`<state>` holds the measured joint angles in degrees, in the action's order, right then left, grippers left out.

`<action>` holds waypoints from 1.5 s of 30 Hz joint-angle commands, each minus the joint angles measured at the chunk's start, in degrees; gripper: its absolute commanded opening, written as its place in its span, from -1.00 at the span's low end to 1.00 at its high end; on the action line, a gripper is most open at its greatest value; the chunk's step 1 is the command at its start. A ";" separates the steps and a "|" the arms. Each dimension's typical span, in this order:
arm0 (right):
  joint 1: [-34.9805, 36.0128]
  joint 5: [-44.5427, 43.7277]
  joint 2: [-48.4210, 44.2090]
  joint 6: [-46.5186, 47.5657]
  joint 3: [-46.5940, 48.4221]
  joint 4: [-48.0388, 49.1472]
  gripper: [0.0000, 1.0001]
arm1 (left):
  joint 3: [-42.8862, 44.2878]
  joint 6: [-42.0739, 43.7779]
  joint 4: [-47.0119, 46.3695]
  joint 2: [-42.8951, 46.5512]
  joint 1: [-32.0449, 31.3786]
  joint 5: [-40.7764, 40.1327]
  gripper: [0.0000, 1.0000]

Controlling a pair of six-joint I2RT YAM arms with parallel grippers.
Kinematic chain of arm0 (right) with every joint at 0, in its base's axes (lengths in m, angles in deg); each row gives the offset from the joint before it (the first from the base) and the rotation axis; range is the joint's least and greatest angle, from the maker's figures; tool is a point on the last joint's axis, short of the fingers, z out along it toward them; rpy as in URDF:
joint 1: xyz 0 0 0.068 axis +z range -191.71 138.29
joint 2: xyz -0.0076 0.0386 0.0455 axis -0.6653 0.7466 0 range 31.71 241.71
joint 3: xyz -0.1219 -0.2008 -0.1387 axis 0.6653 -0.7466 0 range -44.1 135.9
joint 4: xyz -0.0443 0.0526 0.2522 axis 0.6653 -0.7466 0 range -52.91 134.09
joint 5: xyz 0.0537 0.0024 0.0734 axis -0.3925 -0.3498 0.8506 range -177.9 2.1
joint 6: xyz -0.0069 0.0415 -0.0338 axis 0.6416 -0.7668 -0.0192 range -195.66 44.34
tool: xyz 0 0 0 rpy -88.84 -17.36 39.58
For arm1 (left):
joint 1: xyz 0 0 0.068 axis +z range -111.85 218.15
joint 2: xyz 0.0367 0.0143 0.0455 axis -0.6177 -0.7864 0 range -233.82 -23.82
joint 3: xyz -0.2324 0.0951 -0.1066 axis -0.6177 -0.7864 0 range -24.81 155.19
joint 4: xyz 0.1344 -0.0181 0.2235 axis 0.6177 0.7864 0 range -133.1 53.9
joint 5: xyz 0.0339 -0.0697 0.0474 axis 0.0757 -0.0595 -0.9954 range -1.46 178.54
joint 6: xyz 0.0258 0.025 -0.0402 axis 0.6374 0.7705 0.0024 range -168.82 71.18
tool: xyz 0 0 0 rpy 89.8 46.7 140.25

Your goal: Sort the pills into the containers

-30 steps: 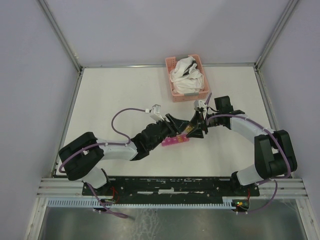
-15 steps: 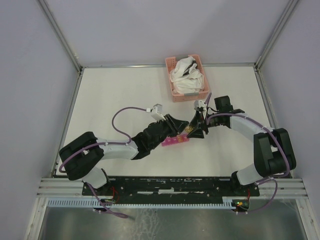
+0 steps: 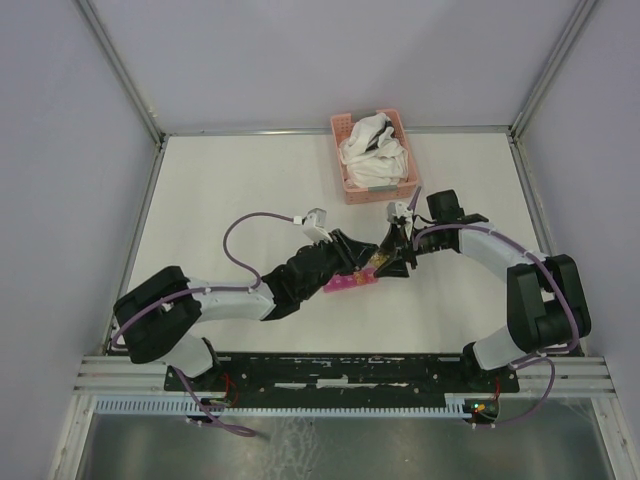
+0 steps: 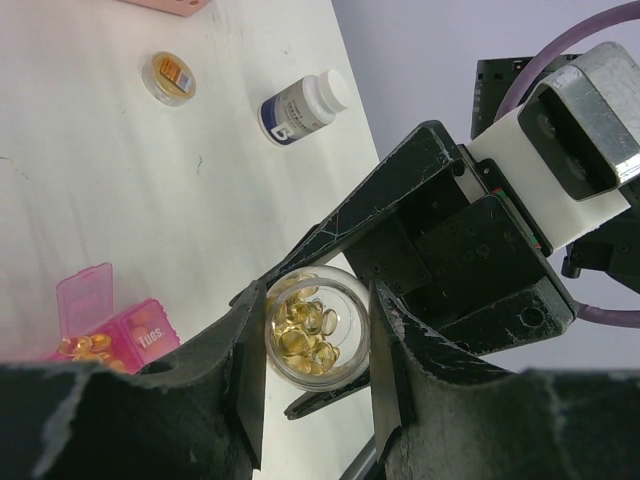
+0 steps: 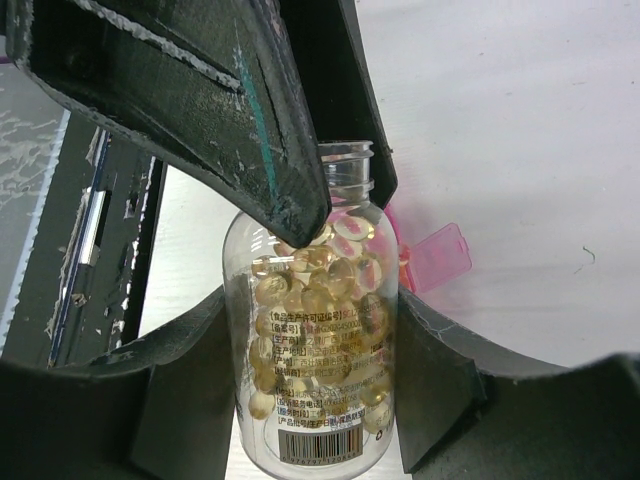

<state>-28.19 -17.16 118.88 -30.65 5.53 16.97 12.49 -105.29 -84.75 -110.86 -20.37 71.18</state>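
The left arm reaches from its base at the near left in a low line to the middle of the counter. The right arm goes up from the near right, bends, and comes back toward the middle, so the two pincers meet there, just behind the pink box. The right pincer is clamped on the body of the clear jar, one finger on each side. The left pincer is closed on the same jar near its mouth, its fingers against the glass on both sides. Compared with one second ago, the near links of the left arm sit a little lower in the top view. The pincers meet at the same place, and the box and the basket have not moved. The jar has no cap and is held off the counter, near the box. Its long axis runs along the right pincer's fingers, with the bottom toward the right wrist and the open mouth toward the left wrist. How much it tilts I cannot tell. The amber pills fill most of it. One lid of the box stands open and a few pills lie in that compartment. A white-capped bottle stands upright on the counter, well apart.
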 commanded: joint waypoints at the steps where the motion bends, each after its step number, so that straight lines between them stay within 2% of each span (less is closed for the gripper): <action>1: 1.05 3.21 -0.34 2.70 2.32 -1.54 -0.08 | 1.63 4.01 0.45 2.89 -0.23 -1.81 -0.94; 13: 1.80 -0.43 -1.46 -2.66 2.49 1.04 0.49 | 0.02 5.66 2.09 5.57 -0.29 -2.24 -0.94; 19: 1.93 -1.31 -1.86 -2.24 2.55 0.22 0.63 | -0.84 5.97 2.50 5.92 -0.27 -2.30 -0.94; 20: 1.89 -1.08 -1.86 -0.14 2.95 -1.76 0.73 | -0.83 6.06 2.72 5.92 -0.29 -2.39 -0.94; 21: 1.89 -0.81 -1.84 1.77 3.47 -3.91 0.96 | -0.96 6.21 3.09 5.92 -0.34 -2.55 -0.94; 22: 1.87 -0.62 -1.86 3.53 4.28 -5.89 1.00 | -1.06 6.43 3.50 5.99 -0.31 -2.74 -0.95; 30: 1.21 -1.21 -0.86 14.61 8.94 -19.26 0.99 | -0.62 10.07 8.50 6.84 -0.34 -4.49 -0.94; 38: -3.40 -3.94 1.56 33.85 15.71 -40.82 0.99 | 0.02 23.61 11.28 8.24 -4.04 -7.30 -0.94; 41: -4.74 -5.10 1.35 36.10 16.20 -42.98 0.99 | 1.72 28.59 14.07 8.00 -5.69 -7.40 -0.94; 45: -5.61 -7.37 -0.80 34.01 14.58 -39.27 0.99 | 4.07 32.18 18.35 7.71 -7.35 -7.17 -0.94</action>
<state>-33.15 -23.19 120.17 0.74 19.71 -20.93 12.40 -81.62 -69.05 -104.63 -26.34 65.93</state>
